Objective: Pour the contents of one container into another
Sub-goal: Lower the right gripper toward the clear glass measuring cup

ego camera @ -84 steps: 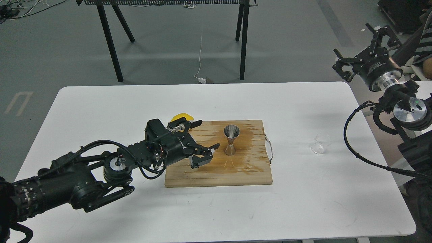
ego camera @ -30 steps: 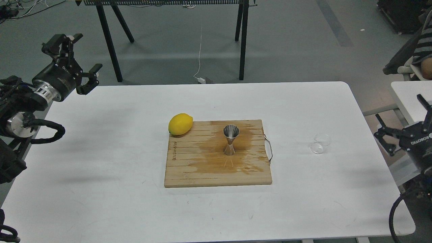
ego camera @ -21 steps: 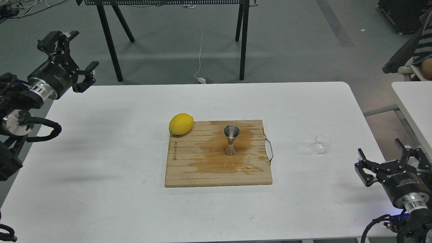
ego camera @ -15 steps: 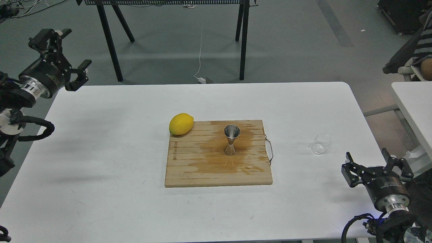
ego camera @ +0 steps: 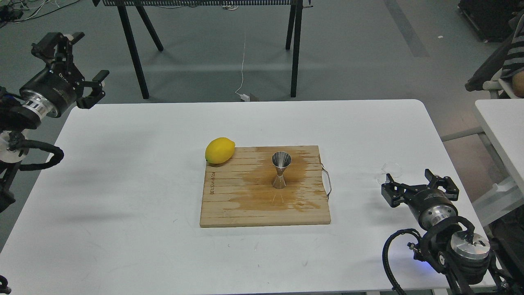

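The steel hourglass jigger [ego camera: 281, 170] stands upright in the middle of the wooden board [ego camera: 262, 209], on a wet patch. The clear glass cup [ego camera: 391, 166] sits on the white table to the right of the board. Its near side is partly covered by my right gripper [ego camera: 414, 184]. That gripper is open, just in front of and to the right of the cup, holding nothing. My left gripper [ego camera: 69, 61] is open and empty, raised beyond the table's far left corner, far from both containers.
A yellow lemon [ego camera: 220, 150] lies at the board's far left corner. The board has a wire handle [ego camera: 327, 184] on its right side. Black trestle legs [ego camera: 133, 49] stand behind the white table [ego camera: 123, 184]. A second white table [ego camera: 497, 123] stands at the right.
My right arm has come in from the table's near right edge toward the glass cup, its open fingers now reaching the cup. My left gripper has moved up and away from the board to beyond the table's far left corner. Jigger, lemon and cup are unmoved.
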You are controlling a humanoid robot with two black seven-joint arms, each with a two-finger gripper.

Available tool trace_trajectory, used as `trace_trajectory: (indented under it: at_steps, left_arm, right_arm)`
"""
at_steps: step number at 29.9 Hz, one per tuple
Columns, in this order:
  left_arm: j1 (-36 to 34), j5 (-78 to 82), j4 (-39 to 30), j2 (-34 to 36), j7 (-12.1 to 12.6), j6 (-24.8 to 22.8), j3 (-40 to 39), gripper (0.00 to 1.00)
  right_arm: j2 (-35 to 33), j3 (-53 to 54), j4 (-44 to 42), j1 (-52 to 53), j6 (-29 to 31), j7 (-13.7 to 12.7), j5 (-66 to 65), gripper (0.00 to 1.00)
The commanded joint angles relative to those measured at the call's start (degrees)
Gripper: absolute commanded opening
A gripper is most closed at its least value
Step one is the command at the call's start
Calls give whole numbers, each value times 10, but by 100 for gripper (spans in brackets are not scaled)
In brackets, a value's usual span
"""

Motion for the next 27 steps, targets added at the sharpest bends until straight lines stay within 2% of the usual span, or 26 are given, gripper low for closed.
trace_trajectory:
  at_steps: [1, 17, 24, 27]
  left_arm:
    - [-2, 0, 0, 1, 0, 0, 0, 99]
    - [-3, 0, 0, 4, 0, 0, 0, 99]
    - [-4, 0, 0, 5, 1, 0, 0, 99]
    - [-4, 0, 1, 6, 1, 0, 0, 99]
  right_arm:
    - [0, -9, -35, 19, -7, -1, 0, 99]
    - [21, -24, -172, 89, 39, -5, 1, 97]
    - [22, -50, -212, 111, 57, -5, 1, 92]
    - [23, -52, -217, 112, 63, -3, 1, 85]
